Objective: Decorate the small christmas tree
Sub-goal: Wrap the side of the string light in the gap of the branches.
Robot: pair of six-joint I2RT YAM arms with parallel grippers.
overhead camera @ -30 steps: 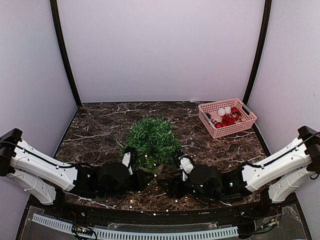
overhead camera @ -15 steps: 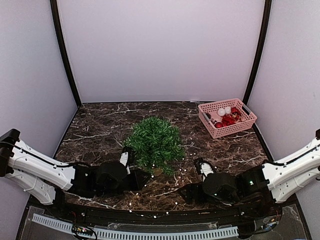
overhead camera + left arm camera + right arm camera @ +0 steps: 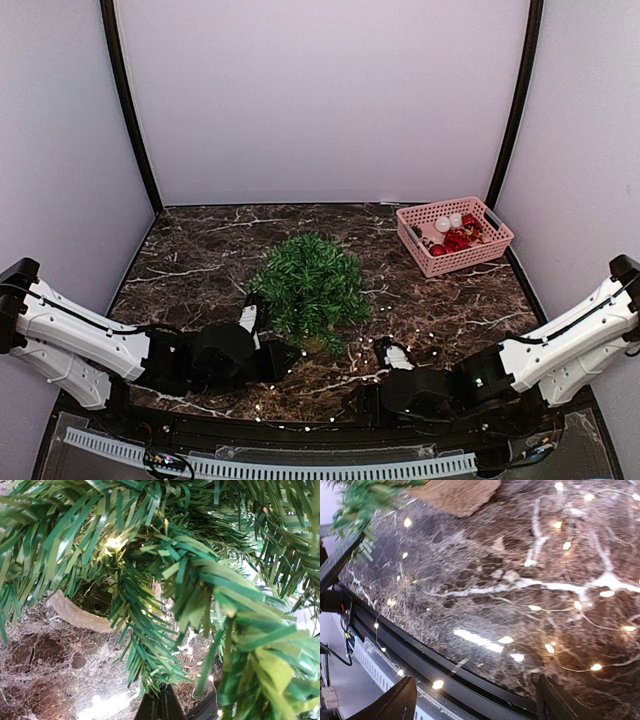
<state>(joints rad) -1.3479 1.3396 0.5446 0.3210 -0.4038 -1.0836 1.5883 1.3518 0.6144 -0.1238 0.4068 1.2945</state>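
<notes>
The right arm has pulled back from the small christmas tree (image 3: 310,285) toward the near edge of the desk (image 3: 200,260), and the tree stands slightly further right than a second ago. The right fingers (image 3: 402,700) are spread wide and hold nothing. The lit light string (image 3: 580,605) lies on the marble ahead of them, and the tree's burlap base (image 3: 455,492) is well beyond their tips. The left fingers (image 3: 162,707) are pressed together with their tips under the lowest branches, the tree directly above and ahead. Whether they pinch anything cannot be told.
</notes>
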